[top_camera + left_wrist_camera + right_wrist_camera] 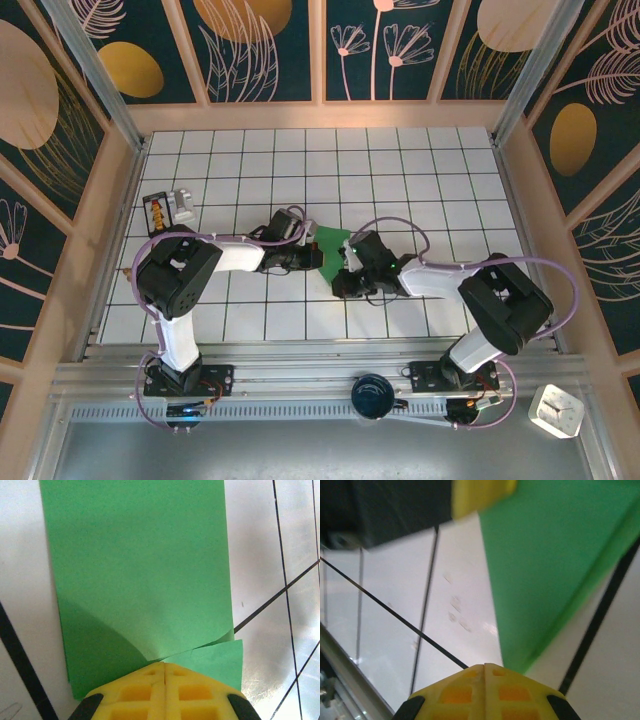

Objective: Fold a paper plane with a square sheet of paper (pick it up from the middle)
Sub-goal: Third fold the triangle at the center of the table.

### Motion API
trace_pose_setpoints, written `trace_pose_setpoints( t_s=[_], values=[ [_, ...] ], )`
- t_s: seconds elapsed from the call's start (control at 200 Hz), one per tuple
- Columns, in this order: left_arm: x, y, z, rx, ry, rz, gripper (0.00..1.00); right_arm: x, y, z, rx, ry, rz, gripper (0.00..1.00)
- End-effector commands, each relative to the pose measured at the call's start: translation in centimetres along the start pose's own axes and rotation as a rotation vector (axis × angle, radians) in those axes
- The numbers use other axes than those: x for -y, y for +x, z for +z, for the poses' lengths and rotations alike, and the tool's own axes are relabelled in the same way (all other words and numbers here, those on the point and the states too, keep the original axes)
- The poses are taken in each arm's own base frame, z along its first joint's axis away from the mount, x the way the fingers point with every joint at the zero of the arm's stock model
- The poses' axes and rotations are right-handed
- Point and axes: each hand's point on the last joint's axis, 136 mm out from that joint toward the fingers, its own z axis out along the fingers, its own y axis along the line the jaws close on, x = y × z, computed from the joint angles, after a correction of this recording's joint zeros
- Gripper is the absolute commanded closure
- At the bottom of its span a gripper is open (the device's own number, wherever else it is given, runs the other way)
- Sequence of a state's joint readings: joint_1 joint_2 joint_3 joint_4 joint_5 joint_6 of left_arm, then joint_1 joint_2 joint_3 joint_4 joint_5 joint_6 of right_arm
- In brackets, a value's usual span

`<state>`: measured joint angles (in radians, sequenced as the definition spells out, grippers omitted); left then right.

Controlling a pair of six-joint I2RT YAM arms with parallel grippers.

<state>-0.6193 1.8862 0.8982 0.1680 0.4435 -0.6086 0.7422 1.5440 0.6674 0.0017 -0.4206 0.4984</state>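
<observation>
Green folded paper sheet on your white table, left claw clenched at its edge, right claw clenched nearby

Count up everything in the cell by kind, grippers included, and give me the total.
Green paper sheet: 1
Grippers: 2, the left gripper and the right gripper
Black-and-orange box: 1
Small white object beside that box: 1
Dark round object on the near rail: 1
White clock-like square: 1
Total: 7
</observation>
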Motion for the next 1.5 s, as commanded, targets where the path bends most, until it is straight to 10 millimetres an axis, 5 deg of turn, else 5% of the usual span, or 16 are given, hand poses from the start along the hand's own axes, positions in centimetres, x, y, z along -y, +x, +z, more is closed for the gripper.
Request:
trace_pose_setpoints(
  t_s=[0.0,0.23,0.54,0.721,0.891,1.096,1.496],
  values=[
    [-4.8,2.7,0.8,-0.070,-0.169,-0.054,1.00,-1.1,-1.7,0.2,0.012,-0.040,-0.026,0.98],
    [-4.7,2.7,0.8,-0.072,-0.166,-0.054,1.00,0.7,-1.8,1.9,-0.019,-0.030,-0.003,0.98],
    [-3.4,1.7,0.4,-0.045,-0.131,-0.055,1.00,4.2,2.1,2.2,-0.074,0.033,0.085,0.98],
    [-0.6,-0.2,0.0,0.007,-0.029,-0.071,0.96,4.6,2.6,2.3,-0.072,0.039,0.104,0.98],
    [2.4,-2.0,-2.4,0.080,0.046,-0.066,0.89,4.8,2.6,2.4,-0.071,0.047,0.106,0.99],
    [3.5,0.8,-2.5,0.024,0.109,-0.126,1.00,5.0,2.6,2.5,-0.074,0.052,0.101,0.99],
    [2.9,4.1,-0.3,-0.081,0.093,-0.179,1.00,5.2,2.6,2.4,-0.073,0.069,0.098,0.99]
  ],
)
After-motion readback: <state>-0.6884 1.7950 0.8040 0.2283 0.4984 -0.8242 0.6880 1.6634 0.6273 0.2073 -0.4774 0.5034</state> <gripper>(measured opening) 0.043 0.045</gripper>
